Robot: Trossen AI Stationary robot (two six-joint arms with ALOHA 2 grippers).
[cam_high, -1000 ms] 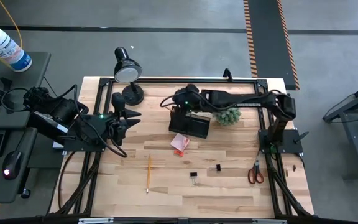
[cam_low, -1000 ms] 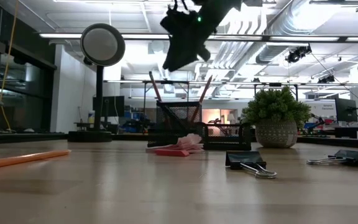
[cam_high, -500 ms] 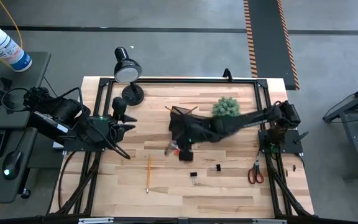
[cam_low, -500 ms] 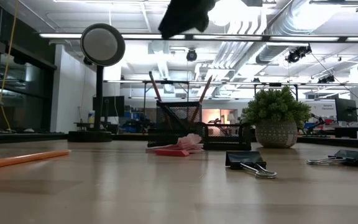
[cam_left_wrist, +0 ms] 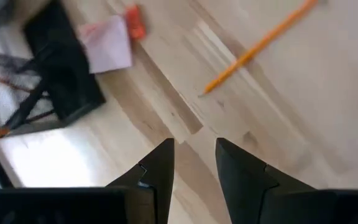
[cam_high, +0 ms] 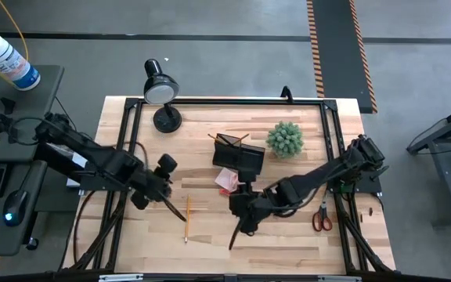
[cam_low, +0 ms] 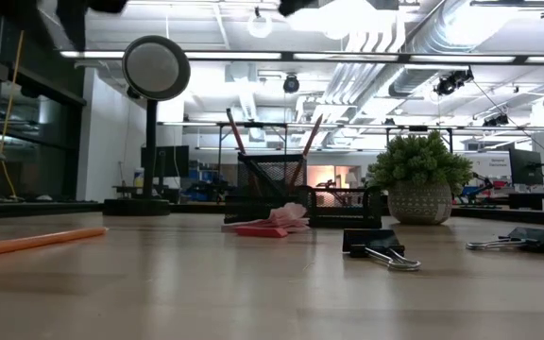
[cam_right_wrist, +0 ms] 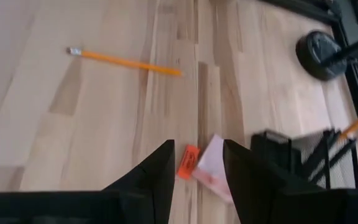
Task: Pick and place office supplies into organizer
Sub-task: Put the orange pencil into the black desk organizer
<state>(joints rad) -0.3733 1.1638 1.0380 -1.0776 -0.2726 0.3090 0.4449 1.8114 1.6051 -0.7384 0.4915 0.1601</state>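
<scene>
The black organizer [cam_high: 239, 155] stands at the table's middle far part with orange pencils sticking out of its taller section [cam_low: 270, 173]. A pink sticky-note pad [cam_high: 225, 180] lies just in front of it. One orange pencil [cam_high: 187, 218] lies on the table at left-centre. Red-handled scissors [cam_high: 322, 217] lie near the right edge. Two black binder clips [cam_low: 381, 247] [cam_low: 527, 241] rest on the table; in the high view my right arm covers them. My left gripper [cam_high: 163, 186] hovers open left of the pencil [cam_left_wrist: 260, 43]. My right gripper [cam_high: 237, 202] hovers open near the pad [cam_right_wrist: 207, 165].
A black desk lamp [cam_high: 161, 90] stands at the far left corner and a green spiky plant ball [cam_high: 285, 139] sits right of the organizer. Bare wood lies along the near edge. A dark frame [cam_high: 335, 141] borders the table's sides.
My right gripper has swung away from above the organizer toward the near edge, past the pink pad, and now hangs over the table's middle. My left gripper has moved from near the lamp toward the near edge, closer to the loose pencil. The objects lie as before.
</scene>
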